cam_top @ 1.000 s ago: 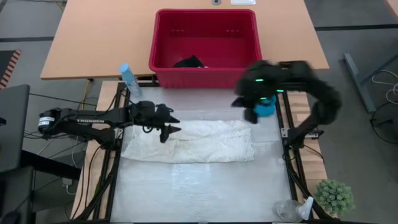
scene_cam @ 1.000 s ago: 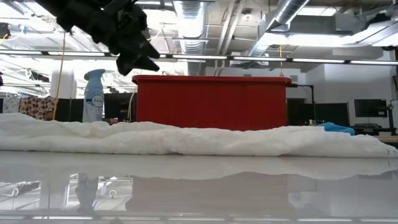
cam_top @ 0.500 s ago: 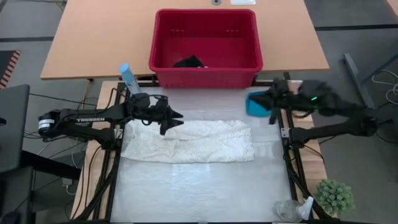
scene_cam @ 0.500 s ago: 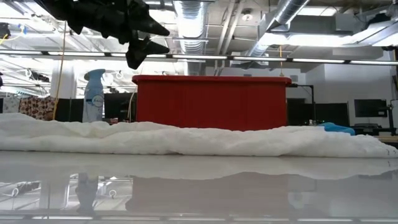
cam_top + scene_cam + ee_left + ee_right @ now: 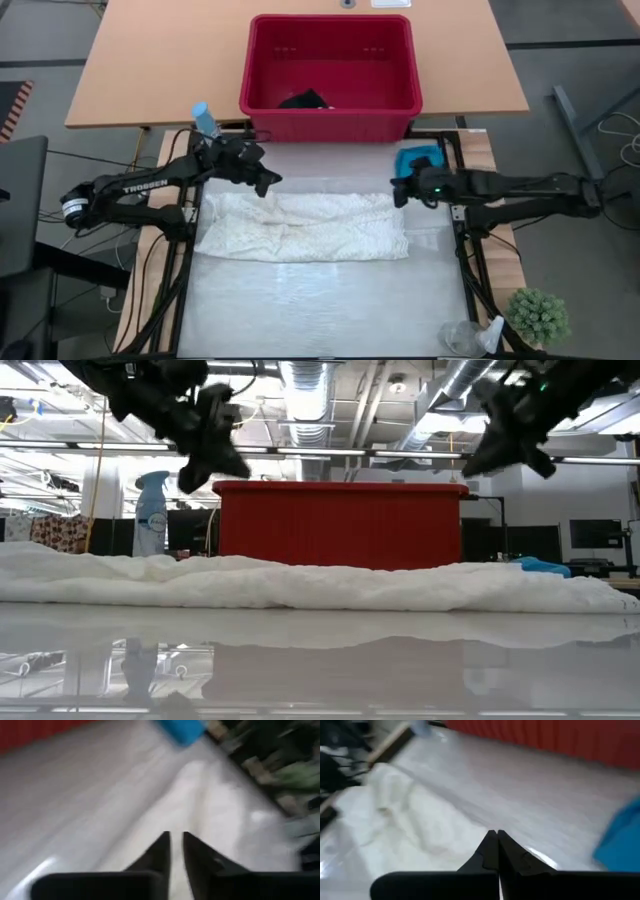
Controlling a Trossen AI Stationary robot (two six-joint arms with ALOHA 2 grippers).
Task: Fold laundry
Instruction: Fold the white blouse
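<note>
With the cream cloth [image 5: 305, 226] lying folded lengthwise across the table [image 5: 320, 310], the left gripper [image 5: 268, 180] and right gripper [image 5: 397, 189] are hovering empty above its far corners, fingers nearly closed and closed, seemingly positioning for the next fold.

Layout of the surface, seen from above

The lacy cloth [image 5: 305, 226] lies across the middle of the surface [image 5: 320, 310]; the small garment [image 5: 418, 162] sits at the far right edge, just beside the cloth's far right corner. Behind the far edge stands the basket [image 5: 331, 125], with the dark garment [image 5: 304, 100] in it. A spray bottle [image 5: 207, 122] stands off the far left corner, and a plant [image 5: 538, 316] off the near right corner.
</note>
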